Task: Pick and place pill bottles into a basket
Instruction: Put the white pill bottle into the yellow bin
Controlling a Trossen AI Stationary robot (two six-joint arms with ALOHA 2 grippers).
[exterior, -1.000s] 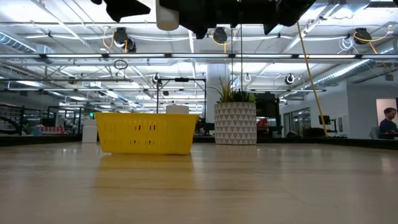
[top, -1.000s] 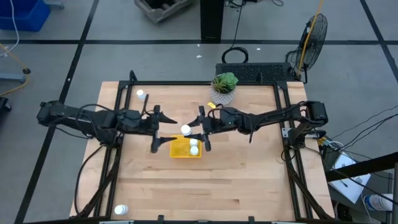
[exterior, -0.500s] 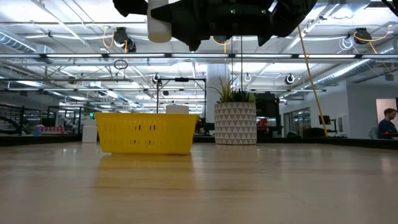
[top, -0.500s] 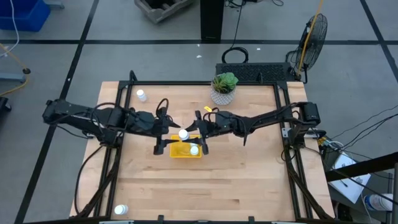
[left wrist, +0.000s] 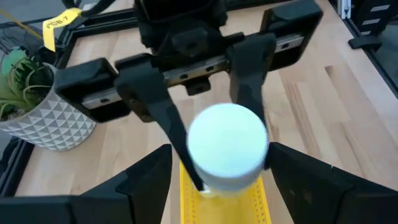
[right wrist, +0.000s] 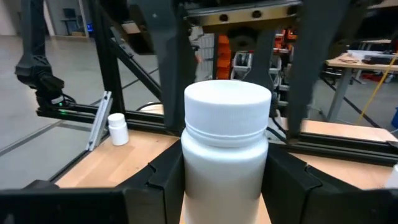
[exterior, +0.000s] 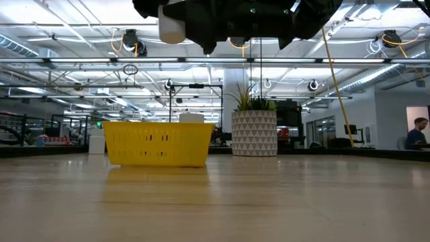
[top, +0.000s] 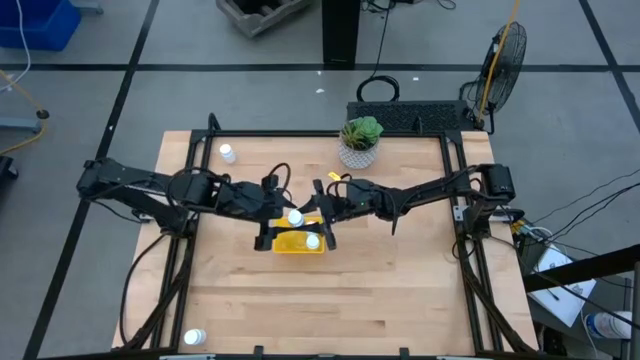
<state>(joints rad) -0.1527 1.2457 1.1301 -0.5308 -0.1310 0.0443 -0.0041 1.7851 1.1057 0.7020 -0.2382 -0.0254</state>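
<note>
The wooden surface (top: 380, 290) stands in a wide workshop hall. Above the yellow basket (top: 290, 241) both tools meet: the right tool (top: 308, 215) pinches a pill bottle (top: 295, 216) (upright), and the left tool (top: 283, 213) flanks it, fingers spread.

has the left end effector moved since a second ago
Yes. In the high view the left end effector has moved rightward toward the plant pot, and now sits over the near-left edge of the yellow basket, meeting the pill bottle held by the right end effector.
</note>
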